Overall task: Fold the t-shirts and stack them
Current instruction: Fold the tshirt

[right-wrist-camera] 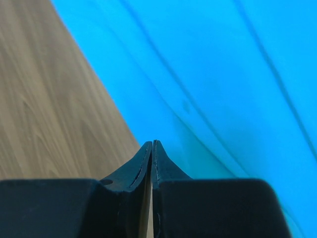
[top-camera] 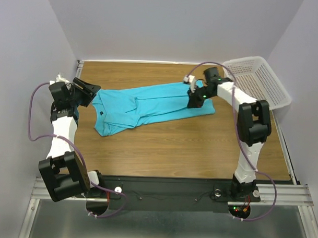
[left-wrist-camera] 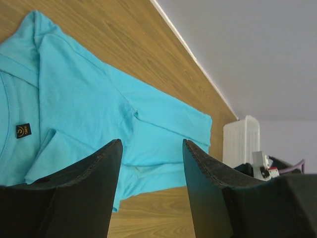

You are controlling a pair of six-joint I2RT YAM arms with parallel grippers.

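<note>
Where pale walls (top-camera: 178, 25) enclose it, a wooden table (top-camera: 200, 146) bears one t-shirt (top-camera: 149, 105).

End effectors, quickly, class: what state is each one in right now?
Left end effector: open, holding nothing.
Right end effector: closed at the t-shirt edge; whether it pinches fabric cannot be told.

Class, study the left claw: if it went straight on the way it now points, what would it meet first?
Most likely the turquoise t-shirt, which lies straight ahead of the open left claw; the exact depth is unclear.
</note>
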